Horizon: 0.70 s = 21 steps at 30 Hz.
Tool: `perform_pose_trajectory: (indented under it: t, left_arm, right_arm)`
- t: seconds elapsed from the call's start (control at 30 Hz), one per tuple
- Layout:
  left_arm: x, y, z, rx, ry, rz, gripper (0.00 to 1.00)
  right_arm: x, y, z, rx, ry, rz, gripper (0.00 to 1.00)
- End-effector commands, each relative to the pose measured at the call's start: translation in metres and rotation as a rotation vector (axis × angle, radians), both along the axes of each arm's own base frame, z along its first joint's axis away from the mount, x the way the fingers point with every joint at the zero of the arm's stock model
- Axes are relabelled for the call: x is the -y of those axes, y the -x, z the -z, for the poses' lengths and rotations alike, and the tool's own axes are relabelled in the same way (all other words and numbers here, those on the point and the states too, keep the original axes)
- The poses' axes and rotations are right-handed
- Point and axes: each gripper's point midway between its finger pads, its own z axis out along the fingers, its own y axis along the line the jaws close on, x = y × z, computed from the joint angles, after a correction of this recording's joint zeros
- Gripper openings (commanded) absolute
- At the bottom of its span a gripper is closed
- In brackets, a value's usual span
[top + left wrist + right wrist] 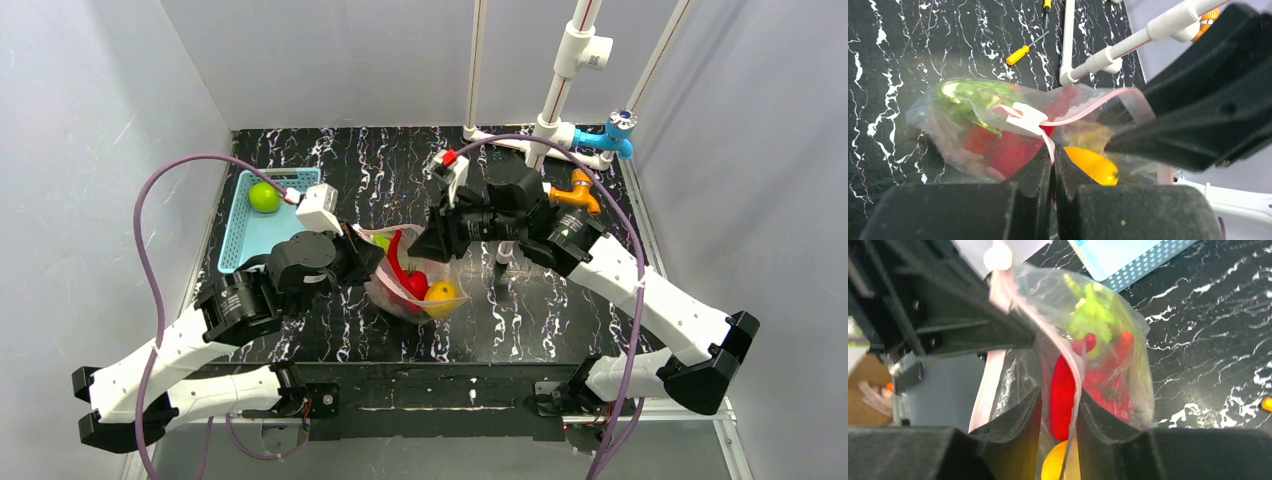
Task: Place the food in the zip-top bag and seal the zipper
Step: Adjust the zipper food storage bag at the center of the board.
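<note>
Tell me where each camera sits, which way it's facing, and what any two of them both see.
Top external: above and behind, looking down at the table; left arm and right arm show.
Left wrist: on the left arm, facing the bag; left gripper shut on the zipper.
Right wrist: on the right arm, facing the bag from the opposite side; right gripper open around the zipper.
Shared: both wrist views show the bag and the other gripper.

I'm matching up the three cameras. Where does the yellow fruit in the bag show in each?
Top external: yellow fruit mid-picture, at the near end of the bag.
Left wrist: fruit low, right of centre.
Right wrist: fruit at the bottom edge, centre.
Shared landmark: the clear bag around it.
</note>
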Motion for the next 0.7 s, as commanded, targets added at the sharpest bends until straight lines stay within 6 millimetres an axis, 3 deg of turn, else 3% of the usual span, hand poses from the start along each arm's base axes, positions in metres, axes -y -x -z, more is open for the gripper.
perform_pose_trajectory:
  t: [0.0,0.17,0.27,0.67]
  left_arm:
    - [-0.008,-0.012,-0.009,0.013,0.051,-0.11,0.0]
    - [-0.007,-0.015,-0.006,0.0,0.069,-0.144,0.0]
    - [-0.011,-0.016,-0.005,-0.003,0.071,-0.17,0.0]
    - [-0.012,-0.019,-0.01,-0.068,0.16,-0.262,0.0]
  right_arm:
    - [-0.001,0.016,-0.017,0.157,-0.011,-0.115,0.5]
    - [-0.006,0.039,-0.014,0.223,0.004,-0.198,0.76]
    - [-0.007,0.037,-0.01,0.299,0.04,-0.141,0.97]
    - [-0.014,0.005,0.017,0.57,0.316,0.141,0.98]
